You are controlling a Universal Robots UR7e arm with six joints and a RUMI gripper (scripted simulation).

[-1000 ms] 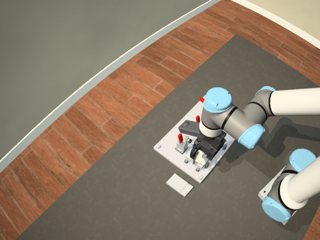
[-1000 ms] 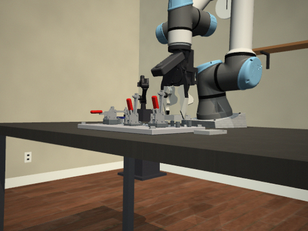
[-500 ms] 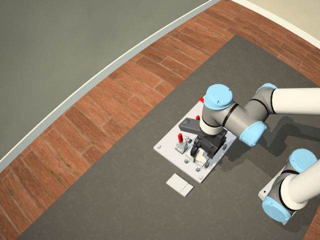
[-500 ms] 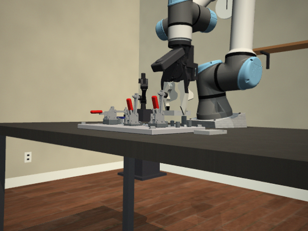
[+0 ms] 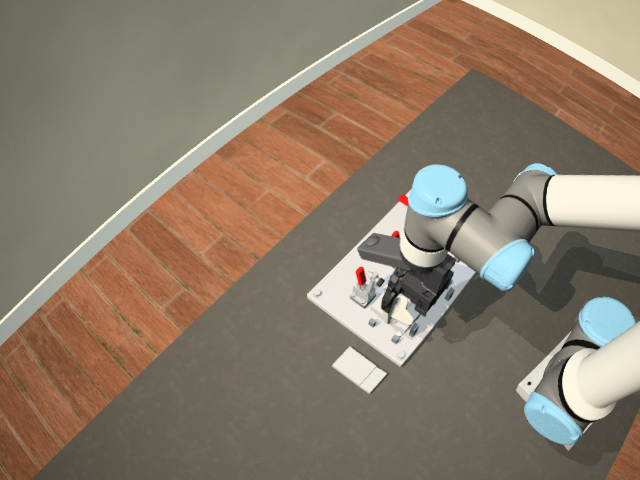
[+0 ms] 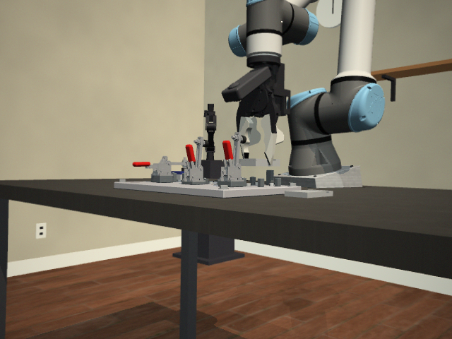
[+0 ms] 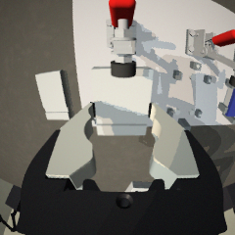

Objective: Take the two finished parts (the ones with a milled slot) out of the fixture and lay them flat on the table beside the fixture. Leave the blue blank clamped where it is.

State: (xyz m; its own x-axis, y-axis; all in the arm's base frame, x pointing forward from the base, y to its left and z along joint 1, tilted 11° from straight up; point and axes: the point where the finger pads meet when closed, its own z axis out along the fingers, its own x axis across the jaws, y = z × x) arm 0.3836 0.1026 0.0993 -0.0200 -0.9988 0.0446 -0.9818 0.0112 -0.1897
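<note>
My gripper (image 5: 400, 311) hangs over the near end of the white fixture plate (image 5: 385, 287). It is shut on a pale grey finished part (image 7: 119, 119) and holds it level a little above the plate, as the side view shows (image 6: 259, 161). A second pale grey finished part (image 5: 359, 369) with a thin milled slot lies flat on the dark table just off the plate's near edge, and it also shows in the side view (image 6: 308, 193) and the wrist view (image 7: 54, 94). The blue blank (image 7: 230, 103) (image 6: 177, 171) is at the far clamp, mostly hidden.
Two toggle clamps with raised red handles (image 6: 190, 152) (image 6: 227, 149) stand on the plate beside the gripper. A third clamp has its red handle lying flat (image 6: 141, 163). Small grey locator pegs (image 5: 395, 338) dot the plate. The arm's base (image 5: 555, 408) stands at the right.
</note>
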